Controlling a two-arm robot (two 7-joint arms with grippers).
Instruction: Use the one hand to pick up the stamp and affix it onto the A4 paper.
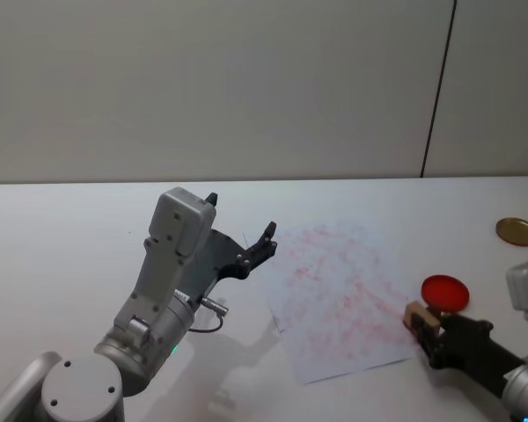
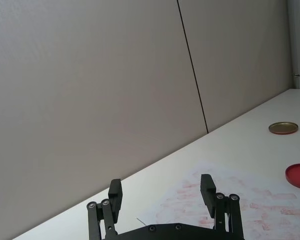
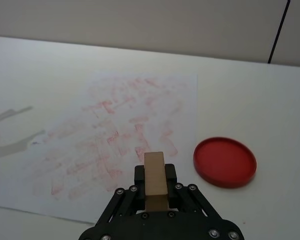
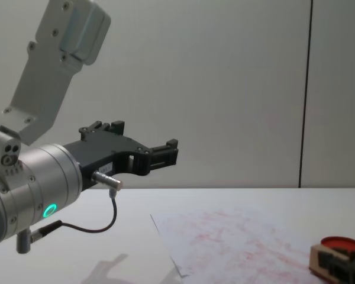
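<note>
Stamp (image 3: 154,184), a small pale tan wooden block, sits clamped between the black fingers of the right gripper (image 3: 155,171), its end jutting past them, at the near right corner of the A4 paper (image 3: 115,120), beside the red ink pad (image 3: 225,161). The left gripper (image 2: 160,192) hovers raised, fingers apart.

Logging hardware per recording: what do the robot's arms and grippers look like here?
The left arm is silver-grey with rounded joints, a green ring light and a thin black cable looping beneath. The right arm is silver-grey too. The left gripper and right gripper are black, with screwed linkage bars and blocky fingers.
</note>
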